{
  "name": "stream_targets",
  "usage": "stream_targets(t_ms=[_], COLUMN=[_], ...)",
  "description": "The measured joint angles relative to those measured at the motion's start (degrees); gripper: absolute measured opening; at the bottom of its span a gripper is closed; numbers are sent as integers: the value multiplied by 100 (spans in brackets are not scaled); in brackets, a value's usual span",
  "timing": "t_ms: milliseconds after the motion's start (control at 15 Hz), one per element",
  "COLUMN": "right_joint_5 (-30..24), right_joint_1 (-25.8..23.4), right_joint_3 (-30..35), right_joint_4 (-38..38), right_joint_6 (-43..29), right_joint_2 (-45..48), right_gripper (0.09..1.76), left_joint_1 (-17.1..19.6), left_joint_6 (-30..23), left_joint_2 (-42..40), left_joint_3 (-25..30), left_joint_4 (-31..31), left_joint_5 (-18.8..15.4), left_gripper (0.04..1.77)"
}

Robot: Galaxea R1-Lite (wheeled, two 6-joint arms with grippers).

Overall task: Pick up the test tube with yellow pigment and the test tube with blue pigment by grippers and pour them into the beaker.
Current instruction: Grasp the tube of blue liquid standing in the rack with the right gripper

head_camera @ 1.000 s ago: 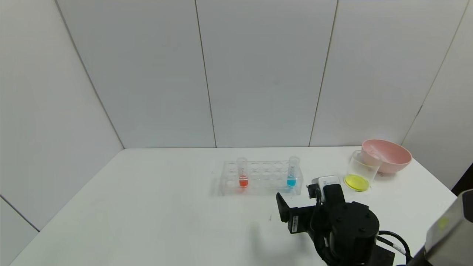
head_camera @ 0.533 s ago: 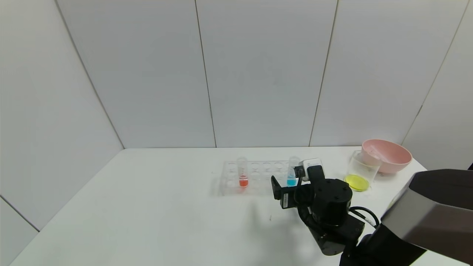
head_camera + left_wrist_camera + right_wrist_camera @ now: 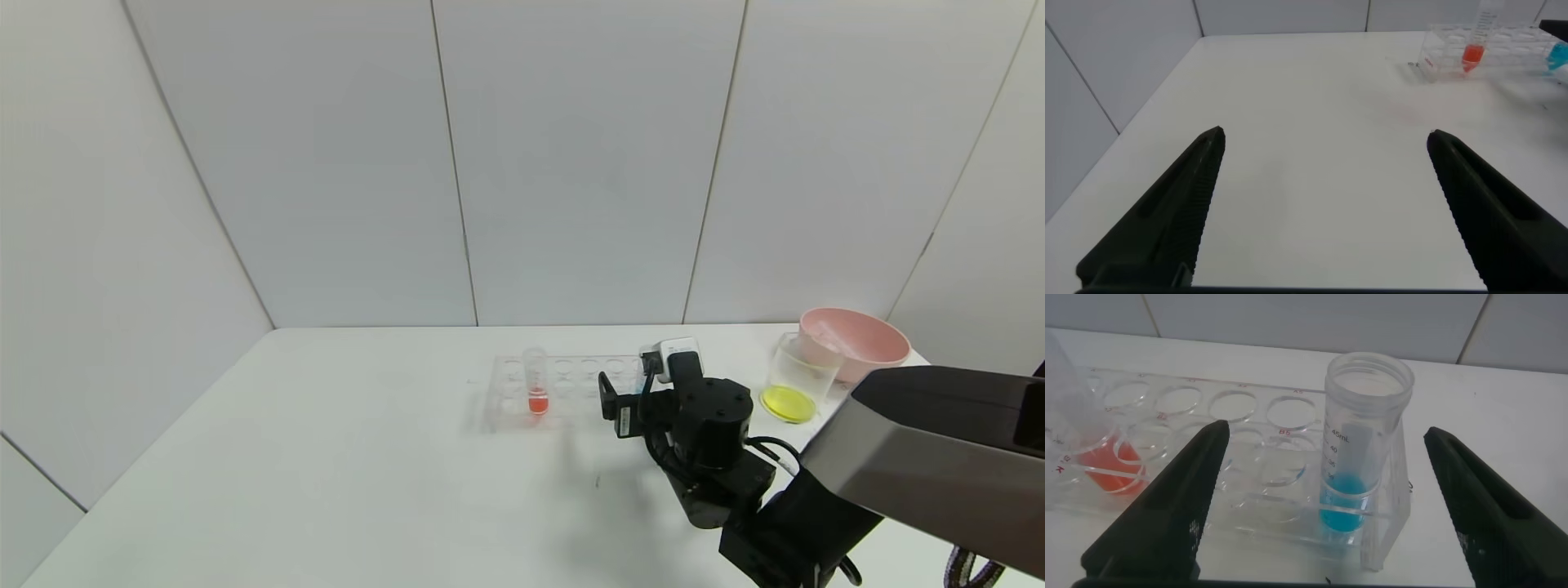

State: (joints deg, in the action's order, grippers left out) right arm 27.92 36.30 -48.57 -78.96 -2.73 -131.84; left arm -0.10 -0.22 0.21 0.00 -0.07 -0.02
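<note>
The test tube with blue pigment (image 3: 1364, 457) stands upright in the end hole of the clear rack (image 3: 1249, 449). My right gripper (image 3: 1325, 434) is open, with one finger on each side of this tube and not touching it. In the head view the right gripper (image 3: 627, 382) is at the rack's right end and hides the blue tube. The beaker (image 3: 796, 380) holds yellow liquid at its bottom and stands to the right of the rack. The test tube with yellow pigment is out of view. My left gripper (image 3: 1324, 136) is open and empty over bare table, far from the rack.
An orange-red tube (image 3: 536, 384) stands near the rack's left end (image 3: 506, 396). A pink bowl (image 3: 857, 343) sits behind the beaker at the far right. The right arm's grey forearm (image 3: 939, 441) fills the lower right. White walls enclose the table.
My right gripper has moved away from me and to the left, up to the rack's right end, and now covers the blue tube in the head view.
</note>
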Motion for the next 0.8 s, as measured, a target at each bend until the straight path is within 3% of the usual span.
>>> stream_targets(t_ms=[800], right_joint_5=[-105], right_joint_1=[-169], right_joint_3=[-116], right_joint_4=[-4], right_joint_6=[71], right_joint_2=[-94], right_gripper=[171], left_joint_1=[0], left_joint_6=[-2], left_joint_2=[0], left_joint_3=[0], left_joint_4=[0], left_joint_5=[2], left_gripper=[176])
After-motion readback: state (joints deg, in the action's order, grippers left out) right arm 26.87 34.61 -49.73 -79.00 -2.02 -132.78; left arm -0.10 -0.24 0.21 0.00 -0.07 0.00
